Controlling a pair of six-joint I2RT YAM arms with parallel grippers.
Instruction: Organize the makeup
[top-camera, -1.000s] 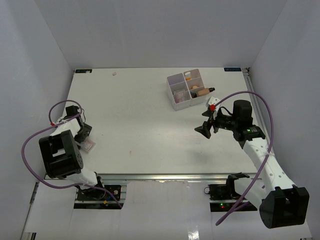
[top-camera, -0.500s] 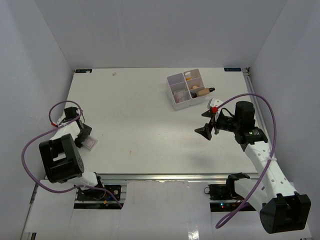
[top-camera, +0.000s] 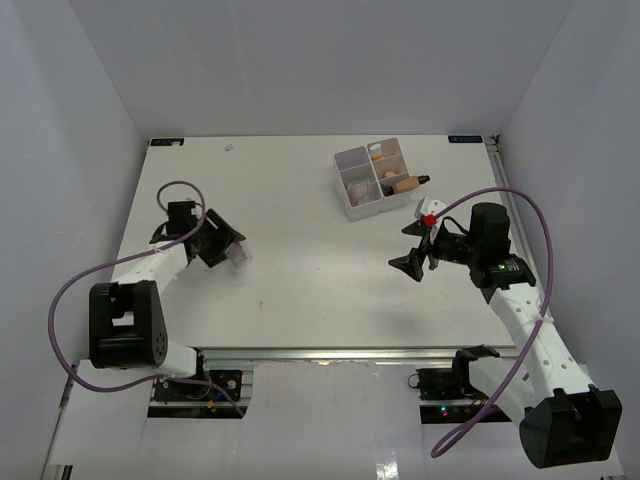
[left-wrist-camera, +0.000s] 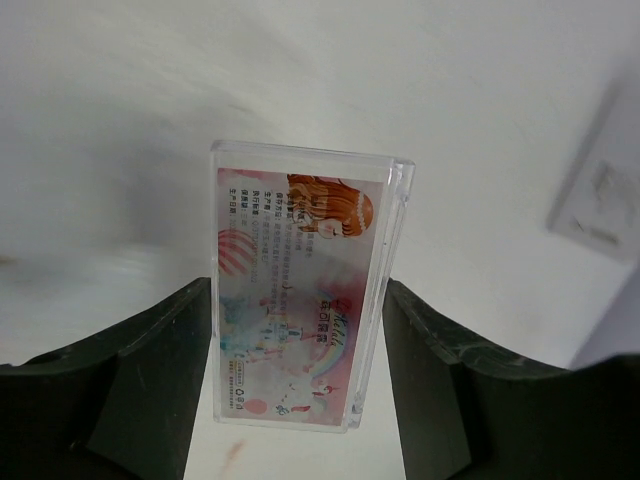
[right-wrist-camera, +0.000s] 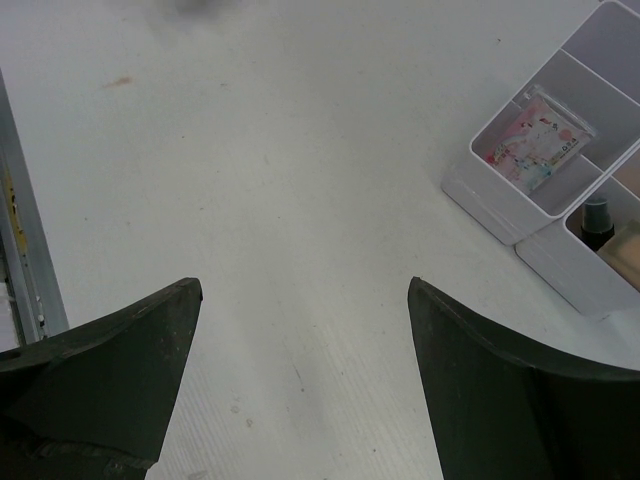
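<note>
Now L gripper (left-wrist-camera: 298, 370) snug on clear pinkish case (left-wrist-camera: 305, 250); R gripper (right-wrist-camera: 300, 290) wide apart, empty.

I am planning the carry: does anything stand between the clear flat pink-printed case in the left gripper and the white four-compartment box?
Nothing visible does. From the case in the left gripper to the box, the top view shows only bare white table. The open right gripper hangs near the box, beside that path.
</note>
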